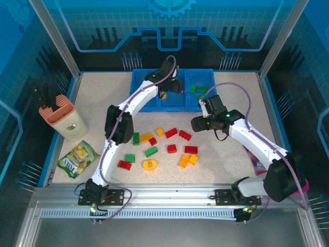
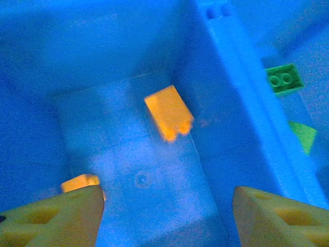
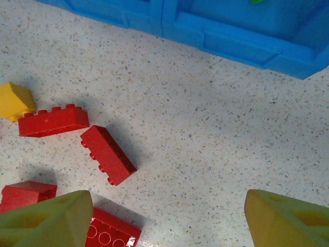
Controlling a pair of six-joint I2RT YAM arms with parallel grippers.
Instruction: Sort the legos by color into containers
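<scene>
My left gripper hangs open inside the middle compartment of the blue tray. Nothing sits between its jaws. An orange lego lies on that compartment's floor, and another orange piece shows beside the left finger. Green legos lie in the right compartment. My right gripper is open above bare table, empty, with red legos to its left. Red, green and orange legos are scattered mid-table.
A beige-and-pink utensil holder stands at the left, with a snack packet in front of it. Another packet lies under the right arm. The tray's front wall runs just beyond the right gripper.
</scene>
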